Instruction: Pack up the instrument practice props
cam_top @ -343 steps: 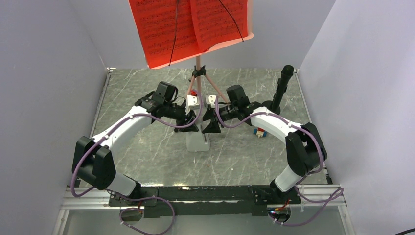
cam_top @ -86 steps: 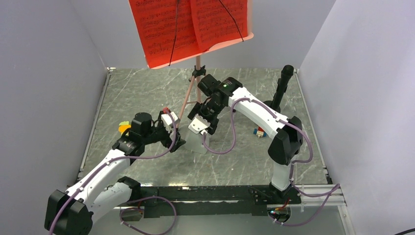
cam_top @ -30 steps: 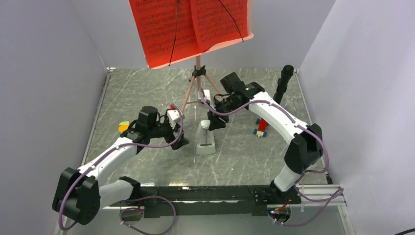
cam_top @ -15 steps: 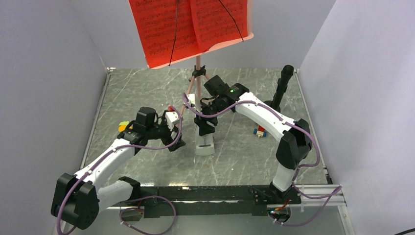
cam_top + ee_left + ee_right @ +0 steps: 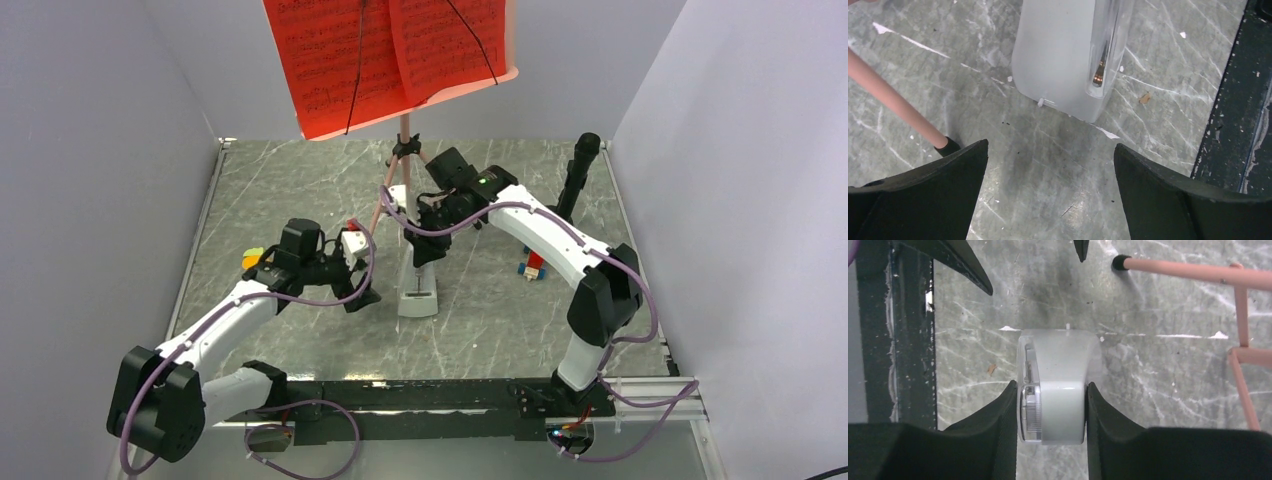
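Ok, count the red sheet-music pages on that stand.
2. One red page sits on the left half of the pink stand's desk, the other on the right half, side by side. More may be hidden beneath them.

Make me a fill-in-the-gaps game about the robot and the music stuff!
The right gripper is ____ on the metronome. The left gripper hangs ____, holding nothing. The sheet music on the pink stand is ____.
Missing words: shut, open, red.
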